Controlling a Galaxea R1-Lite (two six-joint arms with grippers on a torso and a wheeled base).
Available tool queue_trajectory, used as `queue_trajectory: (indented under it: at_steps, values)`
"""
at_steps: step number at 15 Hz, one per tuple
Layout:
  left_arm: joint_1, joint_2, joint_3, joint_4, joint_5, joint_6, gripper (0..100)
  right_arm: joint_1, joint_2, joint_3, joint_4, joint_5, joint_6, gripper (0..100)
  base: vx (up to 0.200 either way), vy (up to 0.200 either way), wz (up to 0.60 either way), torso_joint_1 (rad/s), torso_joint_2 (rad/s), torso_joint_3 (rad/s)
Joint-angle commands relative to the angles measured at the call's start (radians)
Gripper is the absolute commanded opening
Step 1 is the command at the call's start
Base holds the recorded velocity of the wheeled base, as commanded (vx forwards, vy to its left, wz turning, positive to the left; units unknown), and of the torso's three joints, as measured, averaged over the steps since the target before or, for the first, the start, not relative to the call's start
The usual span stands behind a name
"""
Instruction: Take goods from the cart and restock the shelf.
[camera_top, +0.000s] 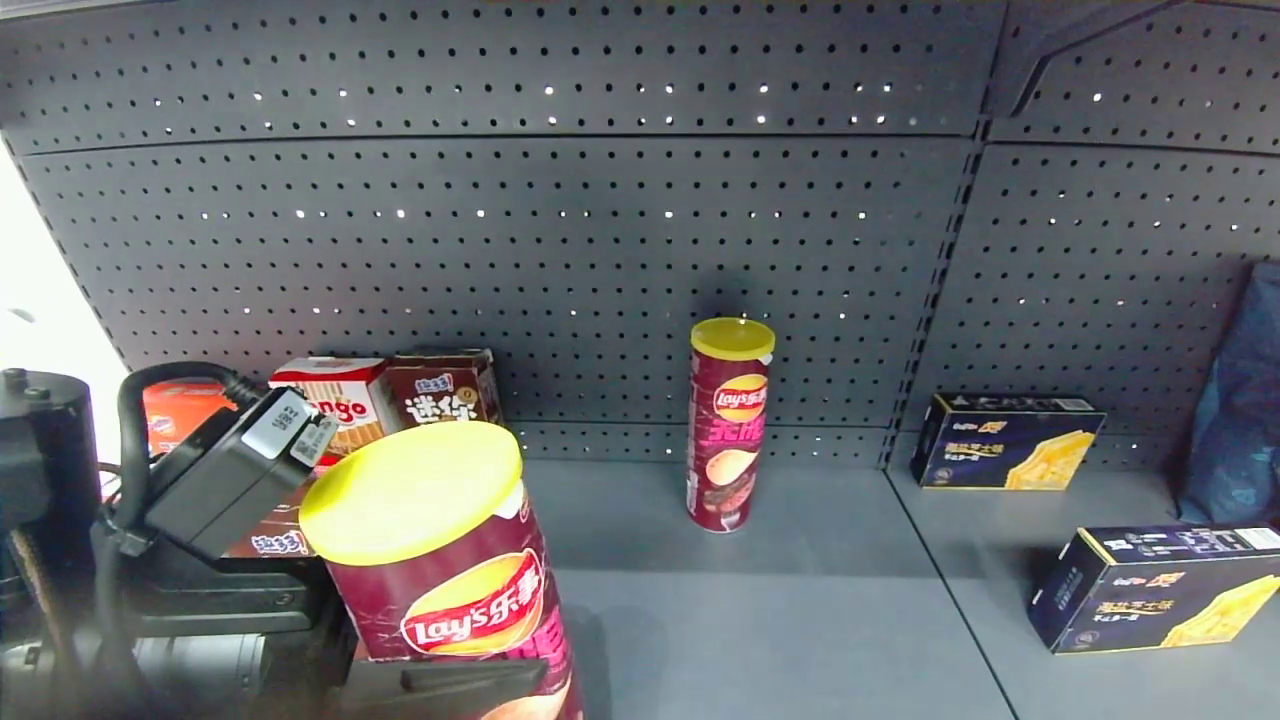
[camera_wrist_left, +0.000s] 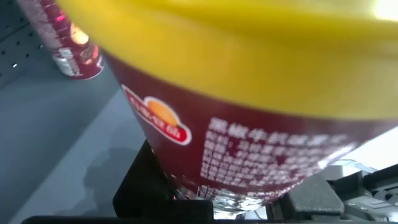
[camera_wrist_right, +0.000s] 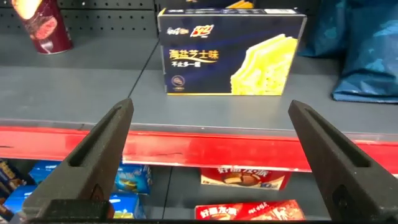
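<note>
We see the left end effector (camera_wrist_left: 230, 208) clamped on a chips can (camera_top: 440, 560), yellow lid up, at the shelf's (camera_top: 780, 620) left front. A second can (camera_top: 728, 425) stands upright near the back panel. The right end effector (camera_wrist_right: 211, 165) is spread wide and empty, facing a dark biscuit box (camera_wrist_right: 231, 53) on the shelf.

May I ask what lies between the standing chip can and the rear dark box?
In the head view, only bare shelf floor with a seam separates the standing chip can from the rear dark box.
</note>
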Motion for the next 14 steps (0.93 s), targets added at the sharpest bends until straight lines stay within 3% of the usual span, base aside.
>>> queue_trajectory:
  at_steps: [1, 7, 13, 14]
  values:
    - [0.001, 0.001, 0.001, 0.000, 0.000, 0.000, 0, 0.000, 0.000, 0.000, 0.001, 0.004, -0.004, 100, 0.000, 0.000, 0.00, 0.000, 0.00, 0.000]
    - [0.002, 0.025, -0.007, -0.006, 0.003, 0.001, 0, -0.002, 0.003, 0.000, -0.001, 0.030, -0.045, 100, 0.000, 0.000, 0.00, 0.000, 0.00, 0.000]
    - [0.002, -0.029, 0.064, 0.000, 0.024, 0.001, 0, -0.003, 0.003, 0.000, -0.003, 0.008, -0.047, 100, 0.000, 0.000, 0.00, 0.000, 0.00, 0.000]
    - [0.002, -0.041, 0.080, 0.000, 0.026, 0.001, 0, -0.002, 0.027, -0.103, -0.001, 0.001, -0.045, 100, 0.000, 0.000, 0.00, 0.000, 0.00, 0.000]
